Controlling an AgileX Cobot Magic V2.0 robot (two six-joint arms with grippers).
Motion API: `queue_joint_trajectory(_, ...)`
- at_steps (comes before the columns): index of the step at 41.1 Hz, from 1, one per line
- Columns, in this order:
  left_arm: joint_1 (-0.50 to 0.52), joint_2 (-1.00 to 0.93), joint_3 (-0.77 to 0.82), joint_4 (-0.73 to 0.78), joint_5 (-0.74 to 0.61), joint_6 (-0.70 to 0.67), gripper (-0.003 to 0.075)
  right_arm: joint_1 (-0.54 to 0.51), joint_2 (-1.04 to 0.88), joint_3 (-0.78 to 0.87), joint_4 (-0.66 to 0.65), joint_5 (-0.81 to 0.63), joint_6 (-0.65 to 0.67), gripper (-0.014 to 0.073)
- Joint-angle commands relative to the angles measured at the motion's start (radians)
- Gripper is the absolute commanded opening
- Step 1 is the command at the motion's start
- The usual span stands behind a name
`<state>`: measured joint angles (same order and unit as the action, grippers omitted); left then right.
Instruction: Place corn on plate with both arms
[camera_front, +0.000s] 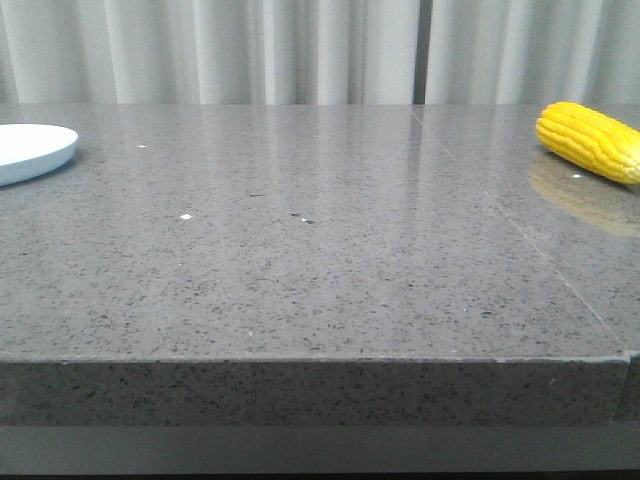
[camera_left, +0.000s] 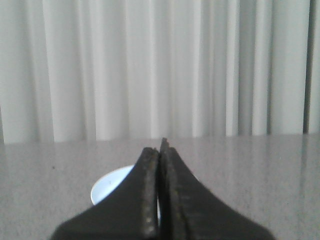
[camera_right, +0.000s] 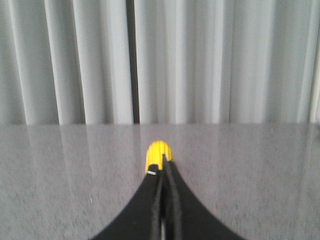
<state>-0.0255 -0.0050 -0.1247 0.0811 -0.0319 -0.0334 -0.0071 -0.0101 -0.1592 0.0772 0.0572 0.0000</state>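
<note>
A bright yellow corn (camera_front: 590, 140) lies on the grey table at the far right, partly cut off by the picture's edge. The pale plate (camera_front: 32, 150) sits at the far left edge of the table. Neither arm shows in the front view. In the left wrist view my left gripper (camera_left: 161, 147) is shut with nothing between its fingers, and part of the plate (camera_left: 112, 184) shows beyond them. In the right wrist view my right gripper (camera_right: 164, 162) is shut and empty, and the end of the corn (camera_right: 158, 151) peeks out past its tips, farther along the table.
The grey speckled table (camera_front: 320, 260) has a seam running diagonally on its right side and a front edge low in the front view. White pleated curtains (camera_front: 300, 50) hang behind the table.
</note>
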Motion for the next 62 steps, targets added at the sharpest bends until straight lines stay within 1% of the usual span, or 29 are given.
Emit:
queue_joint_trajectory(1, -0.007, -0.005, -0.132, 0.001, -0.029, -0.013, -0.0020, -0.005, 0.015, -0.140, -0.002, 0.023, 0.000, -0.0067)
queue_joint_trajectory(9, -0.007, 0.088, -0.367, 0.001, 0.095, -0.013, -0.0020, -0.005, 0.158, -0.373, -0.002, 0.225, 0.000, -0.0067)
queue_joint_trajectory(16, -0.007, 0.218, -0.539, 0.001, 0.301, -0.013, -0.0020, -0.005, 0.301, -0.519, -0.002, 0.374, 0.000, -0.0067)
queue_joint_trajectory(20, -0.007, 0.290, -0.592, 0.001, 0.387, -0.013, -0.0020, -0.005, 0.374, -0.566, -0.002, 0.436, 0.000, -0.0067)
queue_joint_trajectory(29, -0.007, 0.405, -0.601, 0.001, 0.494, -0.013, -0.0020, -0.005, 0.503, -0.573, -0.002, 0.523, 0.000, -0.0067)
queue_joint_trajectory(35, -0.007, 0.458, -0.601, 0.001, 0.543, -0.013, -0.0020, -0.005, 0.566, -0.570, -0.002, 0.535, 0.000, -0.0067)
queue_joint_trajectory(47, -0.007, 0.507, -0.599, -0.003, 0.568, -0.013, -0.0020, -0.005, 0.625, -0.559, -0.003, 0.539, 0.000, -0.0067)
queue_joint_trajectory(52, -0.007, 0.508, -0.598, -0.003, 0.591, -0.013, -0.0020, -0.005, 0.638, -0.559, -0.003, 0.543, 0.000, -0.0054)
queue_joint_trajectory(54, -0.007, 0.513, -0.598, 0.001, 0.596, -0.013, -0.0017, -0.005, 0.645, -0.559, -0.003, 0.549, 0.000, -0.0013)
queue_joint_trajectory(55, -0.007, 0.515, -0.598, 0.006, 0.601, -0.013, -0.0011, -0.005, 0.648, -0.559, -0.003, 0.555, -0.010, 0.0027)
queue_joint_trajectory(57, -0.007, 0.522, -0.598, 0.006, 0.605, -0.010, 0.0025, -0.005, 0.654, -0.559, -0.003, 0.566, -0.021, 0.0125)
queue_joint_trajectory(59, -0.007, 0.529, -0.598, 0.006, 0.608, 0.014, 0.0088, -0.005, 0.661, -0.559, -0.003, 0.573, -0.031, 0.0248)
queue_joint_trajectory(60, -0.007, 0.531, -0.598, 0.006, 0.609, 0.023, 0.0136, -0.005, 0.666, -0.559, -0.003, 0.577, -0.034, 0.0323)
queue_joint_trajectory(62, -0.007, 0.540, -0.598, 0.006, 0.613, 0.033, 0.0237, -0.005, 0.670, -0.559, -0.003, 0.583, -0.033, 0.0443)
